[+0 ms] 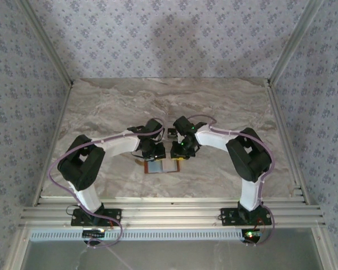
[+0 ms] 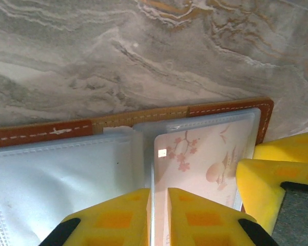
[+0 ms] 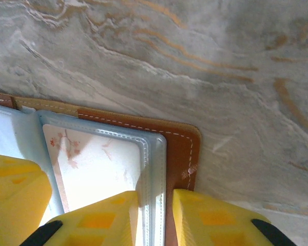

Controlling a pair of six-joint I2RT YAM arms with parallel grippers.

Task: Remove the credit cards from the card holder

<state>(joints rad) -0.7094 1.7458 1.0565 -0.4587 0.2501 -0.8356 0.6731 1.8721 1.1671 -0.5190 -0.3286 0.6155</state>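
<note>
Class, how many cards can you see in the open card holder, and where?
1. A whitish card with pink blossoms lies in the clear sleeve on the card holder's right half. Others may be hidden inside the cloudy left sleeve.

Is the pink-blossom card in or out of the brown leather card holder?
In: the whitish pink-blossom card sits inside a clear sleeve of the spread brown leather card holder.
</note>
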